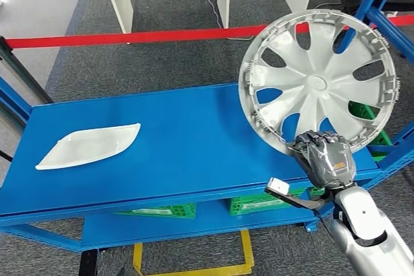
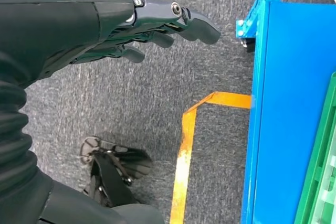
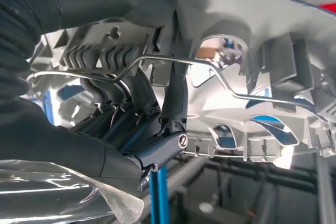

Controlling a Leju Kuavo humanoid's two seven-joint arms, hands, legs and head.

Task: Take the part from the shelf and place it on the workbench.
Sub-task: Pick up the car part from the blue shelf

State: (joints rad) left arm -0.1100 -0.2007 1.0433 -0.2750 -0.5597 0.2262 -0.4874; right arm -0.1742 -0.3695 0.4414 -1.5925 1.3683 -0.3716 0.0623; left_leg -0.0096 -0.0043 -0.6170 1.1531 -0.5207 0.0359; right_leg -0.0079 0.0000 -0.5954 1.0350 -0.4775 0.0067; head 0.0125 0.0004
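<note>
Silver hubcap [image 1: 317, 82] held tilted on edge above right end of blue shelf [image 1: 171, 147], lower rim gripped by right hand [image 1: 325, 156], arm reaching up from below. Left hand [image 2: 158, 24] hangs over carpet, fingers extended, close together, holding nothing. White part [image 1: 90, 145] lies at shelf's left.

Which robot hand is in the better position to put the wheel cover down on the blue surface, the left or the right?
The right. The right robot hand already grips the wheel cover by its lower rim, above the blue surface. The left robot hand hangs low beside the rack, holding nothing.
</note>
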